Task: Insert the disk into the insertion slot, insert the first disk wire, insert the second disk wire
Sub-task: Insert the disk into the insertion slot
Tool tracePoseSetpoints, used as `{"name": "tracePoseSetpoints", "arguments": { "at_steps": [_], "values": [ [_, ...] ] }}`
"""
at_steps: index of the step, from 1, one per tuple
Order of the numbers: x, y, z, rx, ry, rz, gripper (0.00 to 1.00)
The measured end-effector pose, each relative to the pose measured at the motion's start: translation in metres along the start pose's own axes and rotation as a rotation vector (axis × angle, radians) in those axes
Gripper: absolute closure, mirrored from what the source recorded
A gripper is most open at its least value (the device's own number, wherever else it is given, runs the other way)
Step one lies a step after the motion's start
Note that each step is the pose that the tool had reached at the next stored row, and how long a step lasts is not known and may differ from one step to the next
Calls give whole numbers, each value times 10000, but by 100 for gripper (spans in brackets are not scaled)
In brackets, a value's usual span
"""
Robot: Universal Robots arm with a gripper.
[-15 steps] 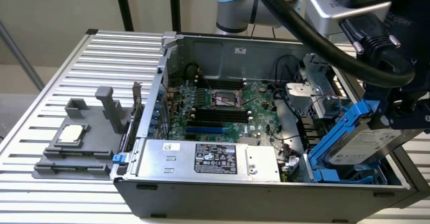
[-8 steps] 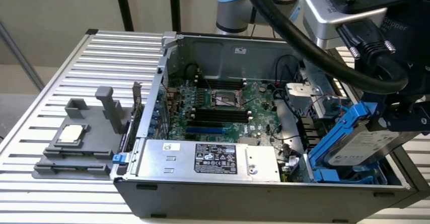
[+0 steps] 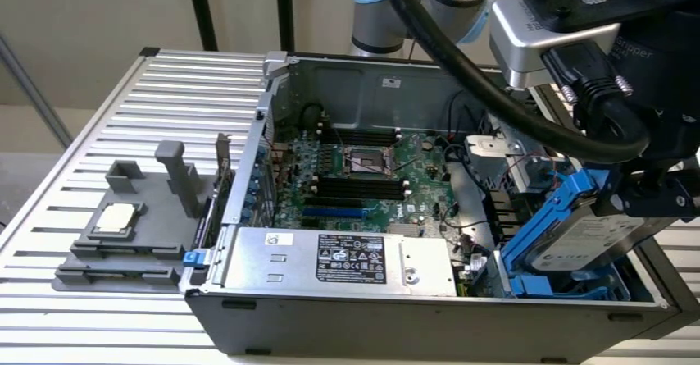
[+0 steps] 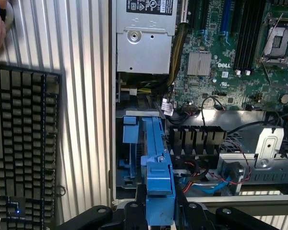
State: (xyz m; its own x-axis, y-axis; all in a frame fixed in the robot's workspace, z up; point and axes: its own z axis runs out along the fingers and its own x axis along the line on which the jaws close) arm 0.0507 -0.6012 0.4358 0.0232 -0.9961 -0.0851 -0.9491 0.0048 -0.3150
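Over the insertion slot [image 3: 547, 287], the claw [image 3: 632, 211] clamps the tilted disk [image 3: 585, 238], lower edge at the opening.

We see soft, even light from above in both views. The ribbed worktop [image 3: 131, 111] glares pale, nearly washed out, while the walls of the computer case [image 3: 361, 86] shade its motherboard [image 3: 427, 160]. The power supply box [image 3: 274, 262] carries a mild sheen; the keyboard [image 4: 24, 143] reads dark.
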Motion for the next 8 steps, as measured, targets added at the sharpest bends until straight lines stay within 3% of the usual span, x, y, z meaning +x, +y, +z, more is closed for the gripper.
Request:
{"name": "tracePoseSetpoints", "arguments": {
  "at_steps": [8],
  "values": [
    [-48, 7, 24, 0, -2, 0, 68]
  ]
}}
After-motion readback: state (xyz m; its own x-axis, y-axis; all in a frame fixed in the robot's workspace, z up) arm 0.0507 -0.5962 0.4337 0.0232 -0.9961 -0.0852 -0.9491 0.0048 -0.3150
